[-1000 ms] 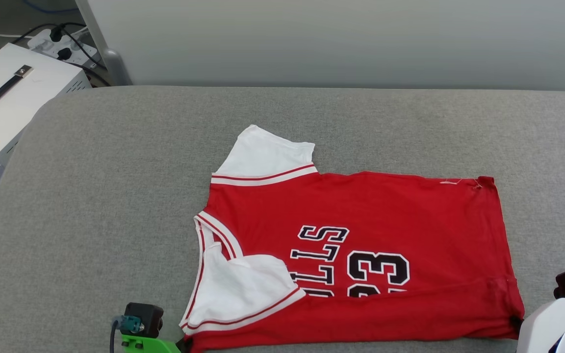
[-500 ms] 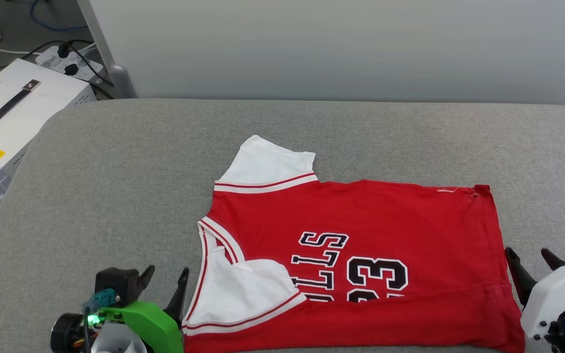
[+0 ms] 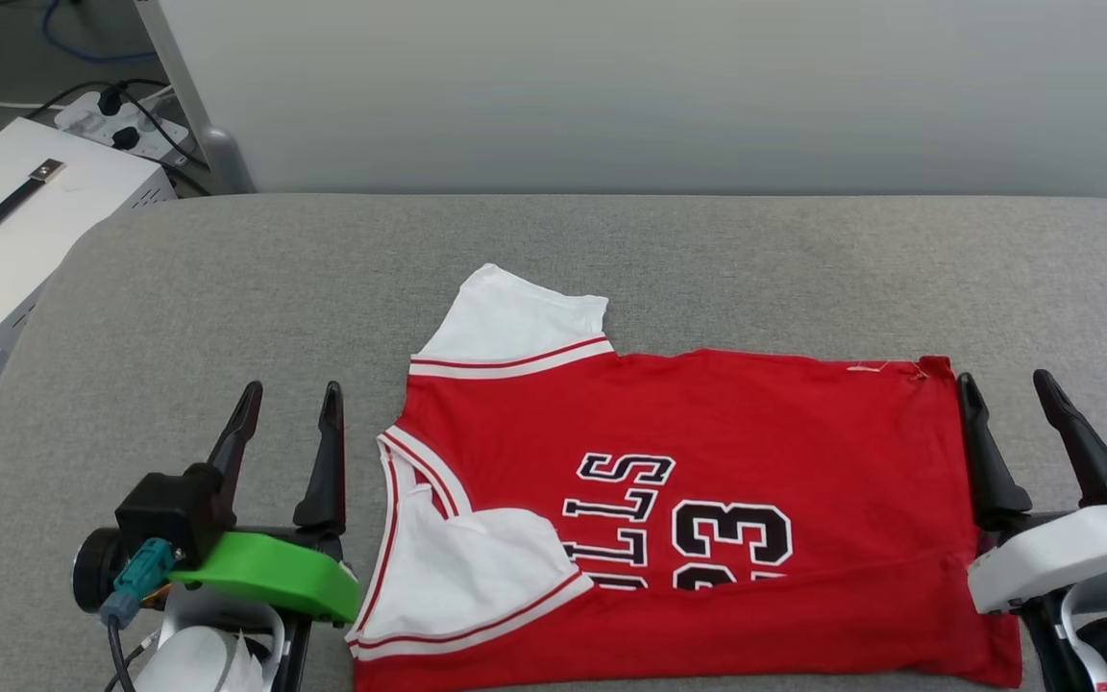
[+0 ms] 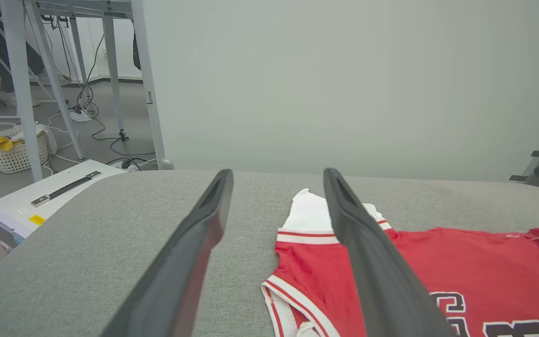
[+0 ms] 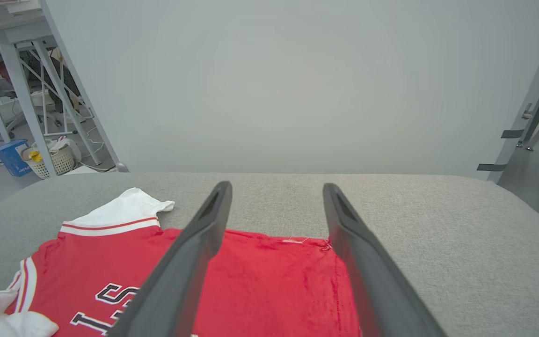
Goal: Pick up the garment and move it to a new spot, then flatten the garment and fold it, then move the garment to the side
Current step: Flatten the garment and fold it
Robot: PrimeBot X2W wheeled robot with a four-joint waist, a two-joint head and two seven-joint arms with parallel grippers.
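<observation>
Risk: pinch one layer and you may unfold the red white-sleeved jersey T-shirt [image 3: 755, 432] lying between open, empty left end effector [image 3: 290, 394] at nine o'clock and right end effector [image 3: 1005, 380] at three.

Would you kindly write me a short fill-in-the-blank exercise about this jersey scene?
The garment has a red body and ____ sleeves. It lies on a ____ padded surface. Both arms' jaws stand ____, holding nothing. The white box beside the surface carries a black ____.
Missing: white; grey; open; handle.
</observation>
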